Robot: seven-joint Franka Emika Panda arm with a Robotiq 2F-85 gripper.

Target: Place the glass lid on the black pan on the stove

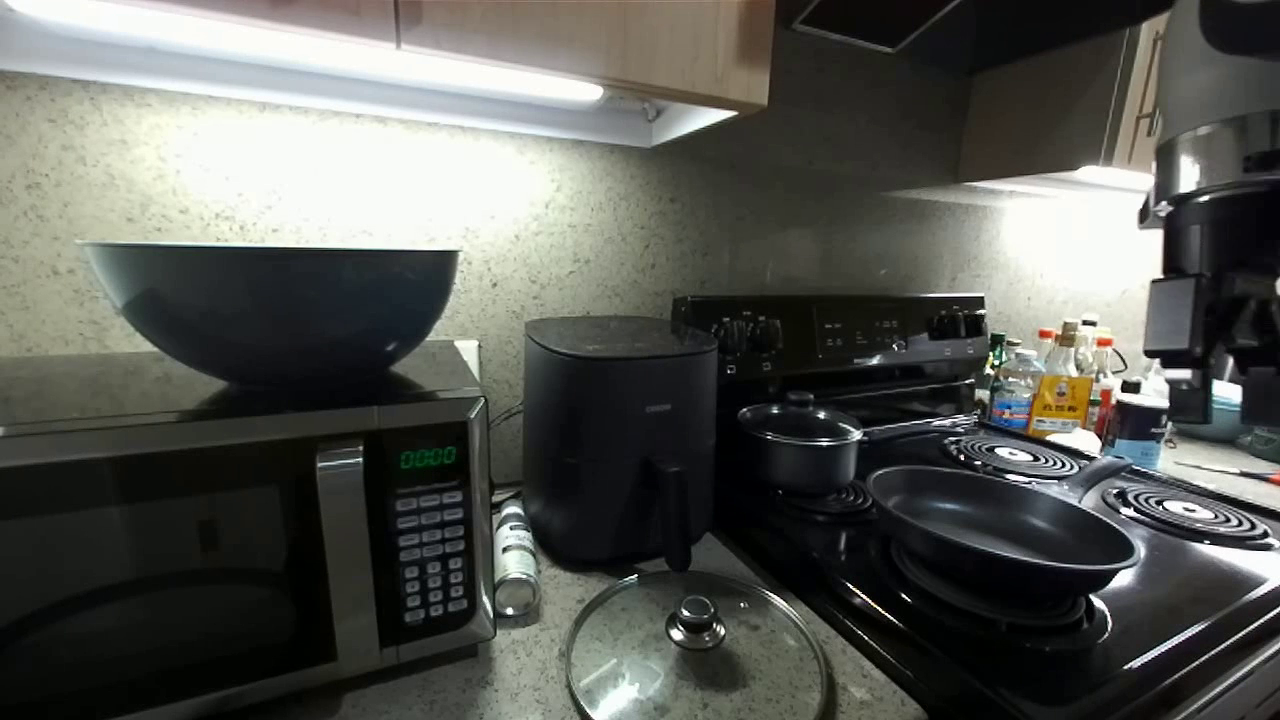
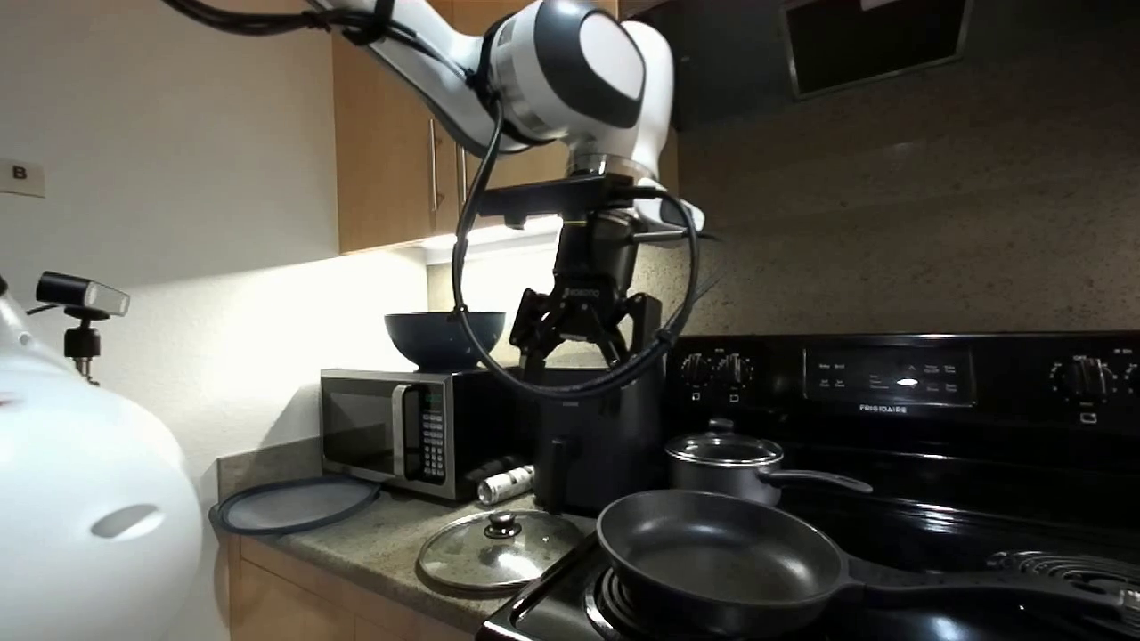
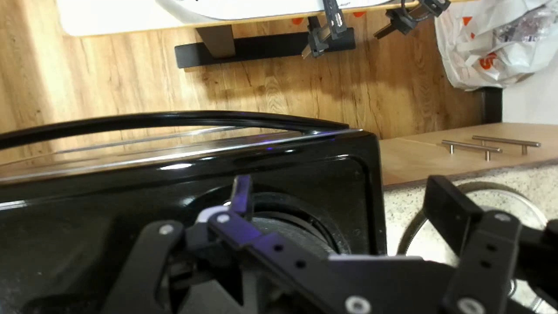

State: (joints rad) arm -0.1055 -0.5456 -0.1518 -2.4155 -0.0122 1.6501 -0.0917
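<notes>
Below end effector (image 2: pixel 590 358), stove

- "00:00" glows green on microwave display (image 1: pixel 428 457)
- "FRIGIDAIRE" is on stove back panel (image 2: pixel 944 425)
- "ROBOTIQ" is on claw (image 2: pixel 584 359)
- "B" is on wall plate (image 2: pixel 25 183)
- air fryer (image 1: pixel 610 440) brand, bottle labels (image 1: pixel 1060 403): too small to read

Pale wall (image 2: pixel 178 160), seen at left in an exterior view. Speckled far wall (image 1: pixel 600 240), lit by strip lamp (image 1: pixel 420 70) fixed beneath wooden cupboards (image 1: pixel 620 40). Floor (image 3: pixel 270 93), finished in wood grain.
</notes>
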